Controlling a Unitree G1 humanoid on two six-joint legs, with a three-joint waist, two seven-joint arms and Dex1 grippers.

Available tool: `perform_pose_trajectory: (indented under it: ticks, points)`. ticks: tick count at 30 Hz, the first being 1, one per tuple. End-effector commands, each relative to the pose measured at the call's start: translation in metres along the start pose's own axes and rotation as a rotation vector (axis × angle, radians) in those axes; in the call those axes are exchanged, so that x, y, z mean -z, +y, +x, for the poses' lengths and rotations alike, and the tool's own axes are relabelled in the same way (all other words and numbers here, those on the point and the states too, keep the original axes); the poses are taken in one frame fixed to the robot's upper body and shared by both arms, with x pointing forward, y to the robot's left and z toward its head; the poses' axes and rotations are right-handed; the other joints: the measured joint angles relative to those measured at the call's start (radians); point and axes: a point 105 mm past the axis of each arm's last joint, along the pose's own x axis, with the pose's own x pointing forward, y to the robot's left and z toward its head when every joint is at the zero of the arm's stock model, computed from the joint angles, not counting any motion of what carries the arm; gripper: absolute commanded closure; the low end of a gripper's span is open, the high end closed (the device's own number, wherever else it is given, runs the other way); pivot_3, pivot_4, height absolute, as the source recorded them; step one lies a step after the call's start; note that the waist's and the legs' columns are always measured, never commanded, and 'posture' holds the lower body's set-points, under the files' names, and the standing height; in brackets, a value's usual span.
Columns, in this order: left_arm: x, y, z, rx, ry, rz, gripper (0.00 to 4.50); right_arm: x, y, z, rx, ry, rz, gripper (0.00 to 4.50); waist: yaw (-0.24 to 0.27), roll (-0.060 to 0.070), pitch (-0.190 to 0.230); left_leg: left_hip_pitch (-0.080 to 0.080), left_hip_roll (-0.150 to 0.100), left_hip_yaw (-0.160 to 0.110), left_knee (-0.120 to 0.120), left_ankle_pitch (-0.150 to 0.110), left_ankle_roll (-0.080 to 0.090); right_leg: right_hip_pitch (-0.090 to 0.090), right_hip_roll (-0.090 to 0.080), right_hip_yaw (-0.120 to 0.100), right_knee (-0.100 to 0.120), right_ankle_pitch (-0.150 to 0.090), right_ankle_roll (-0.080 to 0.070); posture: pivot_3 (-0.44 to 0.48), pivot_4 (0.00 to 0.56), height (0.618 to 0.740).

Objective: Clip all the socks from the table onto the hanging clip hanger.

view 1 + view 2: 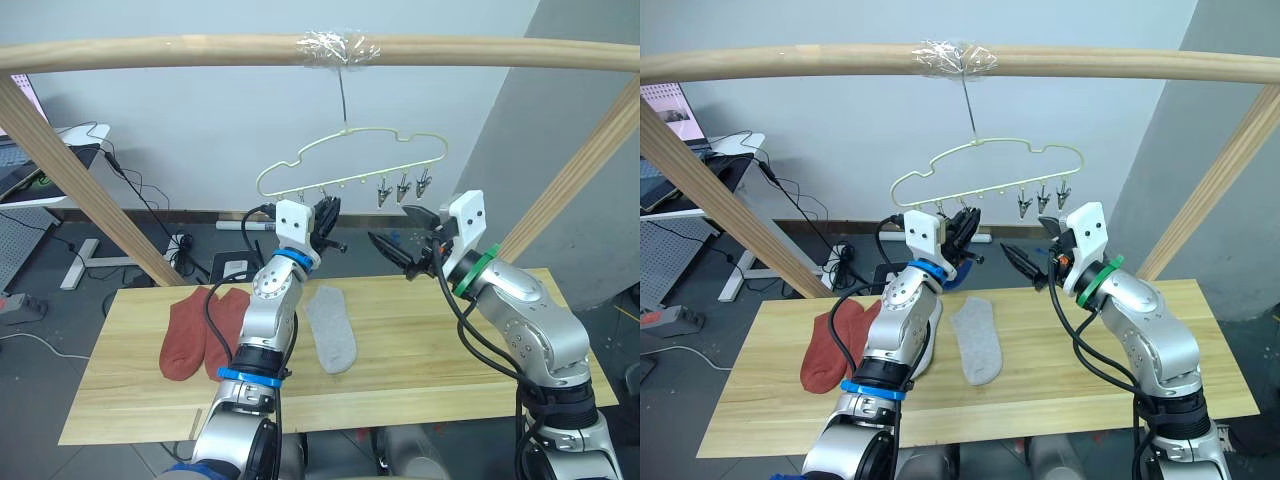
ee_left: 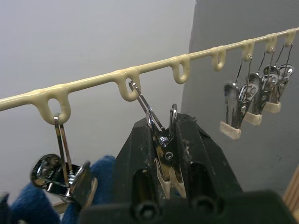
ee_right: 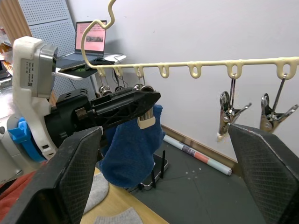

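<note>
On the table (image 1: 420,375), nearest the robot, a light grey sock (image 1: 332,327) lies flat near the middle, with two rust-red socks (image 1: 200,330) side by side at its nine o'clock, touching each other and a little apart from the grey one.

Above and beyond the table's far edge, both arms are raised. The left gripper (image 1: 325,218) has its fingers pressed together on a metal clip (image 2: 164,149) of the clip hanger (image 1: 350,160), pinching the clip's handles (the wrist view shows the clip wedged between the two black fingers). A blue sock (image 3: 133,144) hangs just beside that clip, from the row's left-hand clips. The right gripper (image 1: 402,245), at three o'clock from the left one, has its fingers spread wide and holds nothing.

Farther up, the clip hanger hangs by its hook from a wooden pole (image 1: 150,52), taped at twelve o'clock. Three more clips (image 1: 402,190) dangle bunched at the hanger's right end.
</note>
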Motion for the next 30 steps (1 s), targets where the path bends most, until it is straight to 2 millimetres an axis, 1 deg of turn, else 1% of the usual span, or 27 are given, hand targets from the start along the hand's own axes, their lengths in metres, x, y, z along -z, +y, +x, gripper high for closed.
perform_pose_trajectory:
  ticks: [1,6,11,13,15,16,30]
  points:
    - [-0.012,-0.001,-0.001,0.011,-0.029,0.034,4.20,-0.009,0.006,-0.002,-0.015,-0.032,-0.027,0.00,0.000,0.000,0.000,0.000,0.000,0.000,0.000,0.000,0.000,0.000,0.000,0.000,0.000,0.000,0.000,-0.190,0.160,0.740]
    - [-0.014,0.005,-0.002,0.001,-0.022,0.046,4.20,-0.006,0.007,0.000,-0.018,-0.027,-0.022,0.00,0.000,0.000,0.000,0.000,0.000,0.000,0.000,0.000,0.000,0.000,0.000,0.000,0.001,0.000,0.000,-0.181,0.160,0.740]
    - [-0.017,0.006,0.000,-0.003,-0.040,0.052,4.20,-0.007,0.006,0.001,-0.019,-0.028,-0.023,0.00,0.000,0.000,0.000,0.000,0.000,0.000,0.001,0.000,0.000,0.000,0.000,0.000,0.001,0.000,0.000,-0.182,0.161,0.740]
    - [-0.019,0.005,0.001,-0.006,-0.047,0.053,3.48,-0.007,0.005,0.001,-0.019,-0.028,-0.024,0.00,0.000,0.000,0.000,0.000,0.000,0.000,0.001,0.000,0.000,0.000,0.000,0.000,0.001,0.000,0.000,-0.182,0.162,0.740]
    - [-0.020,0.005,0.002,-0.011,-0.052,0.060,2.94,-0.007,0.005,0.001,-0.018,-0.028,-0.025,0.00,0.000,0.000,0.000,0.000,0.000,0.000,0.001,0.000,0.000,0.000,0.000,0.000,0.001,0.000,0.000,-0.184,0.161,0.740]
    - [-0.020,0.006,0.002,-0.012,-0.053,0.063,2.58,-0.007,0.005,0.001,-0.017,-0.027,-0.025,0.00,0.000,0.000,0.000,0.000,0.000,0.000,0.001,0.000,0.000,0.000,0.000,0.000,0.001,0.000,0.000,-0.184,0.162,0.740]
    - [-0.022,0.004,0.006,-0.002,-0.062,0.056,2.58,-0.007,0.003,0.000,-0.003,-0.030,-0.024,0.00,0.000,0.000,0.000,0.000,0.000,0.000,0.001,0.000,0.000,0.000,0.000,0.000,0.001,0.000,0.000,-0.189,0.162,0.740]
